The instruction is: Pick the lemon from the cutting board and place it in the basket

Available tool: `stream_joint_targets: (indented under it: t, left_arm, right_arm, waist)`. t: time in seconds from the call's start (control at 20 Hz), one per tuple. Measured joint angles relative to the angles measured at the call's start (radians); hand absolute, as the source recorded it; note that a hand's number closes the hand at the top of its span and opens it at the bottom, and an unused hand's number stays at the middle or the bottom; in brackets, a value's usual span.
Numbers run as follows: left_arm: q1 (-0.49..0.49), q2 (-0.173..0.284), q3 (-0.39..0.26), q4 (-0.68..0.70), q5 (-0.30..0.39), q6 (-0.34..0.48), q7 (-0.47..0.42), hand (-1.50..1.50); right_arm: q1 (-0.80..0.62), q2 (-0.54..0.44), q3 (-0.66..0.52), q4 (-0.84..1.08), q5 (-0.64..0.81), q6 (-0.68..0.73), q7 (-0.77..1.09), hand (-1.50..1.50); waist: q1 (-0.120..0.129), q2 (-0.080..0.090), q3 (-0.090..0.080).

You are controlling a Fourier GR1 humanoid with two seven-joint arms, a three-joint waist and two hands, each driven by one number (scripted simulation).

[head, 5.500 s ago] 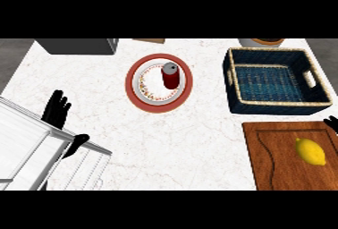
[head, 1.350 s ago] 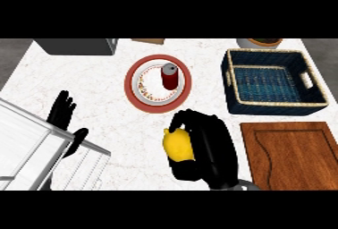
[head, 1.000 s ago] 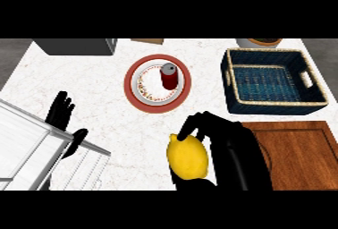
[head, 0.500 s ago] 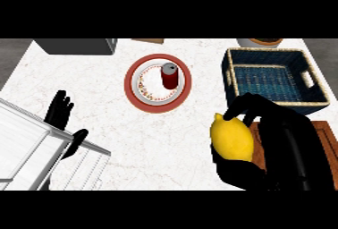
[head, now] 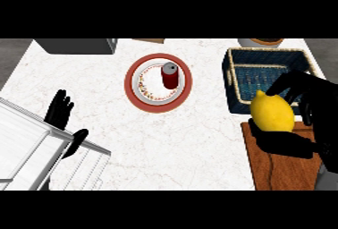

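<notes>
— While the white marble counter [head: 198,147] spreads across most of the view, what matters on it for the job?

— At its right side, the wooden cutting board [head: 277,172] lies at the near edge, and the dark woven basket [head: 232,85] sits just beyond it, the two about touching. Further left stands a red-rimmed plate [head: 135,91] with a small dark red can [head: 170,76] on it; neither belongs to the task.

— And the hands?

— The right hand [head: 310,116] is curled round the lemon [head: 272,112], fingers over the top and thumb under it. The left hand [head: 61,109] rests open near the left edge, by a white rack [head: 33,156].

— Where is the lemon, exactly?

— Lifted off the board, carried over the basket's near rim, at the seam between board and basket.

— So which step is this?

— The carry, I judge: picked, not yet placed. The next move calls for going a little further away until the fruit is over the basket's middle, lowering it inside, then uncurling the fingers.
</notes>
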Motion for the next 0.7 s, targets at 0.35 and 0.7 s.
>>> stream_joint_targets:
  t: [0.35, 0.7]
  left_arm:
    - [-0.004, 0.003, -0.007, 0.002, -0.01, 0.014, 0.011, 0.0]
    - [-0.008, 0.001, -0.009, 0.008, -0.004, 0.002, 0.003, 0.0]
  right_arm:
    - [0.017, -0.078, -0.142, 0.133, -0.059, -0.033, -0.16, 1.5]
    - [0.025, -0.137, -0.197, 0.309, -0.065, -0.065, -0.32, 1.5]
  waist:
    - [0.003, 0.001, 0.001]
    - [0.006, 0.0, 0.002]
